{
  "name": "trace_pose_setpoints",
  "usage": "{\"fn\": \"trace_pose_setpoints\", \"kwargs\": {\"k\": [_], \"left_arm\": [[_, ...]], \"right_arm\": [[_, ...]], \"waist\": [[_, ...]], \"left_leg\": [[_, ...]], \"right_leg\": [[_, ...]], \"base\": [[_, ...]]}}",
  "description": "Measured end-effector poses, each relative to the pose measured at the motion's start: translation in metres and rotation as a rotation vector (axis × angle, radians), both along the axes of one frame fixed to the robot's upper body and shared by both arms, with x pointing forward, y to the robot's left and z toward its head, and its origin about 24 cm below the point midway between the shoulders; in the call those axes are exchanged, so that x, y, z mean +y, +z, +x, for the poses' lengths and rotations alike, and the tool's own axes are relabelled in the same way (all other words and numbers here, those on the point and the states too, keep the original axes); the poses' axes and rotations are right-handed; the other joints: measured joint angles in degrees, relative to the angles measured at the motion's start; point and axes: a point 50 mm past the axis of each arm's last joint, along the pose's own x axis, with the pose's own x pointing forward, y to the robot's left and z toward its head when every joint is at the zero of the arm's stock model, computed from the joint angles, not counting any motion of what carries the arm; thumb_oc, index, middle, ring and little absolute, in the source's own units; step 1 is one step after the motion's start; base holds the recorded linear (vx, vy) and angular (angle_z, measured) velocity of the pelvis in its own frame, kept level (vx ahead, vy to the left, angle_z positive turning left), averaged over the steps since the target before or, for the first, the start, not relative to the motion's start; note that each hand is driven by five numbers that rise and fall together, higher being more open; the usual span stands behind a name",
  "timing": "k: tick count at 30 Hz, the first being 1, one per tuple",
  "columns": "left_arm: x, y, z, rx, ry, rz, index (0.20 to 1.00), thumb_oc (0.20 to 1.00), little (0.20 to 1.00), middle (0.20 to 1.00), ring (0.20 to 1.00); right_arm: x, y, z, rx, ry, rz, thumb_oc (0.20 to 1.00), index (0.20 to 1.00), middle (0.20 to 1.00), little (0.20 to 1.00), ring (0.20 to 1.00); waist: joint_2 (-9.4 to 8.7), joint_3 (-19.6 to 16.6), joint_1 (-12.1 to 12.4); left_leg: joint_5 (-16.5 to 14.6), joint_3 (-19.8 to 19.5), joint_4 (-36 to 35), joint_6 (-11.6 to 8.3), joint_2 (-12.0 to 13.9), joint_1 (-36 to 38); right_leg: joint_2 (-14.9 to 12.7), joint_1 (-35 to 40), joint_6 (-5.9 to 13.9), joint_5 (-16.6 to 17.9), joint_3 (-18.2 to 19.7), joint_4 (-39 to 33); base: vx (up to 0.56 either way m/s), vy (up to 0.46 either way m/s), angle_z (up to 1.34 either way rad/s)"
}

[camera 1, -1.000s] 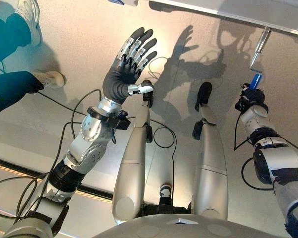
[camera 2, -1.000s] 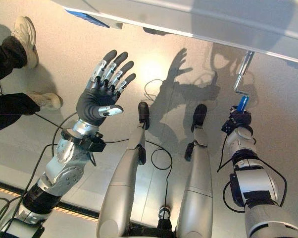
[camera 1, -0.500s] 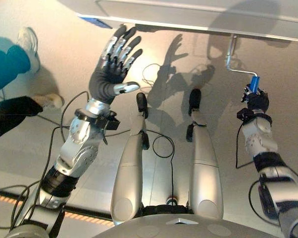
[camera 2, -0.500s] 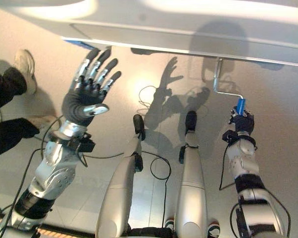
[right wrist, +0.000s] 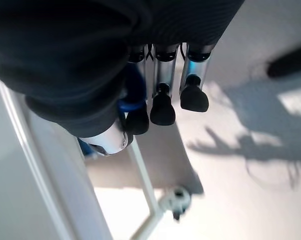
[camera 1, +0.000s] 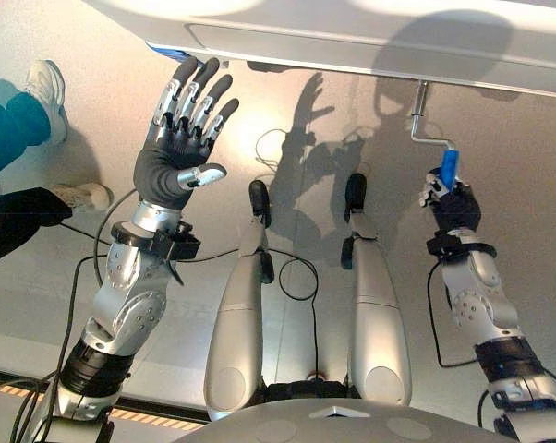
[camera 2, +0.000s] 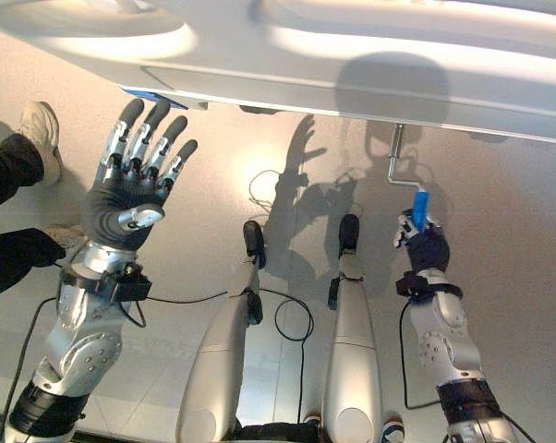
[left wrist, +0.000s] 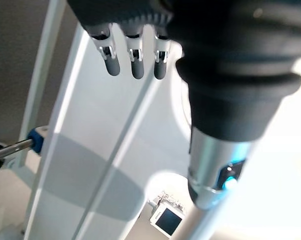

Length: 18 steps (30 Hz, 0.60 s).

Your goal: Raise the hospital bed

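Observation:
The white hospital bed (camera 1: 370, 37) spans the far side of both eye views. A silver crank (camera 1: 417, 115) hangs from its edge at the right and ends in a blue grip (camera 1: 449, 164). My right hand (camera 1: 455, 208) is shut on that grip from below. In the right wrist view its fingers (right wrist: 163, 107) curl round the blue grip (right wrist: 134, 85). My left hand (camera 1: 181, 129) is raised at the left, open with fingers spread, just short of the bed's edge and touching nothing. The left wrist view shows its straight fingers (left wrist: 133, 60) before the bed's white panel (left wrist: 100, 130).
A person's legs stand at the far left, in black trousers (camera 1: 10, 111) with a white shoe (camera 1: 47, 78). A blue label (camera 1: 165, 51) sits on the bed's edge by my left hand. The bed's white frame tube (right wrist: 143, 180) runs down to a small foot (right wrist: 175, 197).
The camera has tilted up, bringing more of the bed into view. My right hand stays shut on the blue grip, and the crank's arm stands at a different angle. The left hand stays raised and open.

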Motion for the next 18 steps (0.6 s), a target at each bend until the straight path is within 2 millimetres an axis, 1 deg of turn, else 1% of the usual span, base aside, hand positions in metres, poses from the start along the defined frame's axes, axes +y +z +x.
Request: {"fn": "trace_pose_setpoints", "kwargs": {"k": [1,2,3,6,7,8,9,10,12,14,17,18], "left_arm": [[0.000,-0.002,0.000,0.010,-0.002,0.007,1.000,1.000,1.000,1.000,1.000],[0.000,-0.002,0.000,0.013,-0.002,0.008,1.000,1.000,1.000,1.000,1.000],[0.000,-0.003,0.000,0.019,-0.007,0.013,1.000,1.000,1.000,1.000,1.000],[-0.003,-0.005,0.000,0.032,-0.022,0.016,1.000,1.000,1.000,1.000,1.000],[-0.004,-0.006,0.000,0.035,-0.024,0.014,1.000,1.000,1.000,1.000,1.000],[-0.006,-0.007,0.000,0.042,-0.030,0.010,1.000,1.000,1.000,1.000,1.000],[-0.008,-0.007,0.000,0.044,-0.037,0.010,1.000,1.000,1.000,1.000,1.000],[-0.011,-0.008,0.002,0.049,-0.045,0.001,1.000,1.000,1.000,1.000,1.000],[-0.015,-0.008,0.004,0.055,-0.051,-0.007,1.000,1.000,1.000,1.000,1.000],[-0.016,-0.007,0.008,0.058,-0.038,-0.023,1.000,1.000,1.000,1.000,1.000],[-0.014,-0.011,0.012,0.085,-0.012,-0.042,1.000,1.000,1.000,1.000,1.000],[-0.013,-0.014,0.015,0.099,-0.003,-0.047,1.000,1.000,1.000,1.000,1.000]], "right_arm": [[0.004,-0.002,-0.003,0.014,0.059,-0.001,0.200,0.200,0.200,0.200,0.200],[0.005,-0.003,-0.004,0.021,0.080,0.003,0.200,0.200,0.200,0.200,0.200],[0.013,-0.004,-0.005,0.033,0.139,0.016,0.200,0.200,0.200,0.200,0.200],[0.023,-0.005,-0.004,0.052,0.200,0.052,0.200,0.200,0.200,0.200,0.200],[0.027,-0.003,-0.002,0.045,0.215,0.060,0.200,0.200,0.200,0.200,0.200],[0.034,-0.003,0.000,0.056,0.248,0.063,0.200,0.200,0.200,0.200,0.200],[0.042,-0.001,0.004,0.049,0.280,0.068,0.200,0.200,0.200,0.200,0.200],[0.055,0.002,0.009,0.047,0.327,0.091,0.200,0.200,0.200,0.200,0.200],[0.069,0.006,0.016,0.041,0.363,0.111,0.200,0.200,0.200,0.200,0.200],[0.077,0.006,0.020,0.043,0.374,0.115,0.200,0.200,0.200,0.200,0.200],[0.078,0.010,0.027,0.041,0.367,0.101,0.200,0.200,0.200,0.200,0.200],[0.078,0.016,0.034,0.027,0.356,0.090,0.200,0.200,0.200,0.200,0.200]], "waist": [[0.00,0.00,-0.07],[-0.01,0.00,-0.04],[-0.04,0.02,-0.36],[-0.05,0.02,-0.81],[-0.03,0.01,-0.45],[-0.03,0.01,-1.13],[-0.02,0.00,-0.98],[-0.06,0.03,-1.03],[-0.04,0.02,-0.59],[-0.03,0.02,-0.09],[0.01,0.00,0.62],[0.04,0.00,0.77]], "left_leg": [[-0.01,-0.04,0.02,-0.01,0.02,-0.02],[-0.01,-0.06,0.05,-0.01,-0.01,-0.08],[-0.01,-0.18,0.11,-0.05,0.12,-0.22],[-0.03,-0.28,0.38,-0.14,0.14,-0.50],[-0.04,-0.31,0.45,-0.15,0.14,-0.66],[-0.07,-0.37,0.66,-0.19,0.24,-0.89],[-0.07,-0.36,0.73,-0.20,0.22,-1.09],[0.01,-0.47,0.81,-0.32,0.36,-1.35],[0.10,-0.45,0.93,-0.45,0.61,-1.83],[0.22,-0.49,1.02,-0.62,0.84,-2.15],[0.34,-0.77,1.07,-0.79,0.96,-2.20],[0.34,-0.99,1.06,-0.81,0.95,-2.30]], "right_leg": [[0.00,0.00,0.00,0.00,-0.04,0.01],[0.00,0.01,0.00,0.00,-0.07,0.01],[0.07,0.00,-0.01,-0.01,-0.24,0.02],[0.24,-0.01,-0.04,-0.03,-0.55,0.00],[0.24,-0.02,-0.07,-0.05,-0.66,-0.01],[0.30,-0.11,-0.08,-0.03,-0.83,0.01],[0.31,-0.25,-0.10,-0.03,-0.89,0.06],[0.42,-0.54,-0.25,0.08,-1.02,0.10],[0.63,-0.97,-0.49,0.22,-1.11,0.20],[0.82,-1.29,-0.73,0.32,-1.24,0.33],[0.90,-1.29,-0.84,0.23,-1.45,0.49],[0.90,-1.30,-0.84,0.21,-1.60,0.51]], "base": [[0.00,0.000,0.00],[0.00,0.000,0.00],[0.00,0.000,0.00],[0.00,0.000,0.00],[0.00,0.000,0.00],[0.00,0.000,0.00],[0.00,0.000,0.00],[0.00,0.000,0.00],[0.01,0.019,-0.02],[0.01,0.024,-0.01],[0.02,0.040,0.01],[0.02,0.035,0.04]]}}
